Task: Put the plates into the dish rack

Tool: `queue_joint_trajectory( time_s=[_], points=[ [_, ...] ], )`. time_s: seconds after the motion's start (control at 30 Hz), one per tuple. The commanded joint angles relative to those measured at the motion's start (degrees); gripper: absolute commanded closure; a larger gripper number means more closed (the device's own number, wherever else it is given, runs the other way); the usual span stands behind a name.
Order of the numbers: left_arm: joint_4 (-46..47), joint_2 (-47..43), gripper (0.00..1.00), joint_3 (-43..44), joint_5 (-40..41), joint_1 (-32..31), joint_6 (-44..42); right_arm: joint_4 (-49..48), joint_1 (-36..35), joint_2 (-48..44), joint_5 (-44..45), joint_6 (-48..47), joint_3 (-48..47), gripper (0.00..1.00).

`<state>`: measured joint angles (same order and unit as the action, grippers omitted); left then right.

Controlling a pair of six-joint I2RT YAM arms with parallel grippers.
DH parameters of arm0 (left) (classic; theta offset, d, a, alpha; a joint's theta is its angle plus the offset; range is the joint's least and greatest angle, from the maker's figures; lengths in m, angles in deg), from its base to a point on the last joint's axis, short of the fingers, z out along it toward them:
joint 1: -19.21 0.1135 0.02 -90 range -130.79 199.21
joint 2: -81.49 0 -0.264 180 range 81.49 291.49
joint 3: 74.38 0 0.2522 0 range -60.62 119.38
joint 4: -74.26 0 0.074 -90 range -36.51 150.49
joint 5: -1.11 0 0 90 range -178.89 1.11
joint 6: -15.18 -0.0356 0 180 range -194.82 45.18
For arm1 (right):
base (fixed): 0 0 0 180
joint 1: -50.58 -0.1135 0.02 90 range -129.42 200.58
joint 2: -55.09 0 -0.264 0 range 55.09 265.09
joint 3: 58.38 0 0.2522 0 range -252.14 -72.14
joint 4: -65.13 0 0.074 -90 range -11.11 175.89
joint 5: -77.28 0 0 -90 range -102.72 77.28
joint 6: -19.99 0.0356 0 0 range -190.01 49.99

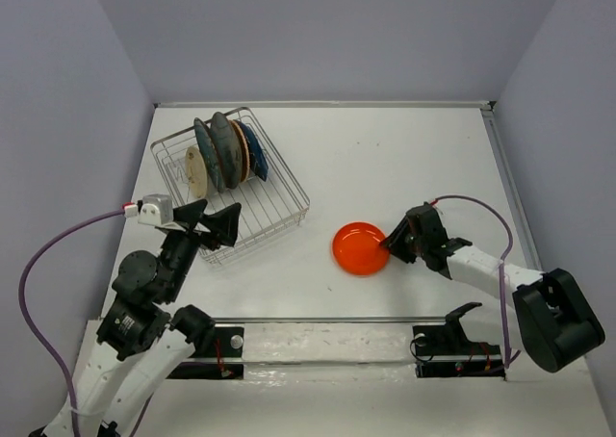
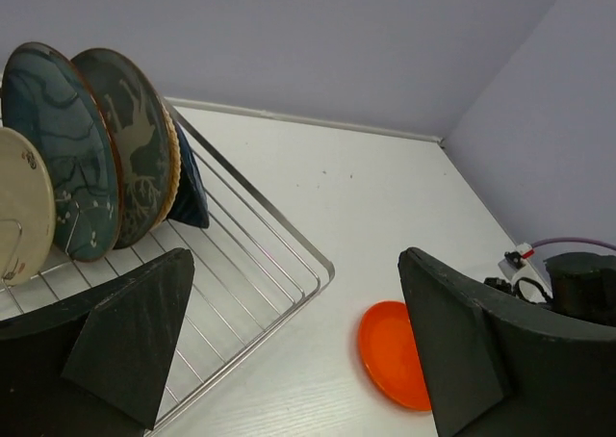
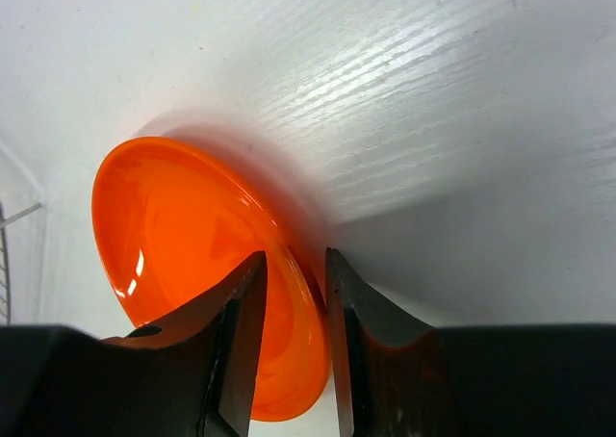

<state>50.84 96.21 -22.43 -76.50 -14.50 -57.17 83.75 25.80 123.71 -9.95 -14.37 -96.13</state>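
Surface: white wood-grain table [image 1: 404,158], enclosed left, right and at the back by plain pale lavender-grey walls [image 1: 337,33]. Container: square silver wire-mesh dish rack [image 1: 279,211], far left of the table, set askew to the table edges. It holds five plates on edge in a close row: cream round plate [image 2: 19,206], teal round plate [image 2: 63,148], grey round plate with pale pattern [image 2: 130,139], tan wooden plate [image 2: 173,158] showing mostly its rim, and navy blue plate [image 2: 191,192] behind it. Loose item: glossy orange-red round plate [image 1: 358,247], lying flat, hollow side up, right of centre and well apart from the rack. Left gripper [image 1: 219,223]: spread wide, empty, over the rack's near corner. Right gripper [image 3: 294,264]: fingers close together astride the orange-red plate's right rim, one over the hollow, one outside; whether they pinch it cannot be told.
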Motion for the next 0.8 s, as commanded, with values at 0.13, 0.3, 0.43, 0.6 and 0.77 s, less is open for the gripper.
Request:
queue_joint_trajectory(
  time_s=[0.13, 0.3, 0.43, 0.6, 0.77],
  points=[
    [2.6, 10.7, 0.01, 0.7, -8.7, 0.8, 1.1, -3.1, 0.2, -5.0, -1.9, -4.0, 5.0, 0.49],
    [6.7, 17.9, 0.01, 1.4, -21.9, 0.7, 4.0, -1.2, 0.2, -8.8, -3.1, -7.3, 4.4, 0.43],
    [15.0, 21.6, 0.01, -1.7, -30.7, 0.2, 10.6, 4.9, 0.2, -15.1, 4.0, -9.1, 1.4, 0.25],
    [21.8, 26.6, 0.01, -3.2, -24.4, -7.4, 15.1, 11.9, 0.2, -25.4, 10.8, -12.0, -4.4, 0.22],
    [23.4, 38.3, 0.01, -0.1, -5.6, -23.7, 13.8, 19.1, 0.2, -32.9, 16.0, -15.4, -13.7, 0.25]
  ],
)
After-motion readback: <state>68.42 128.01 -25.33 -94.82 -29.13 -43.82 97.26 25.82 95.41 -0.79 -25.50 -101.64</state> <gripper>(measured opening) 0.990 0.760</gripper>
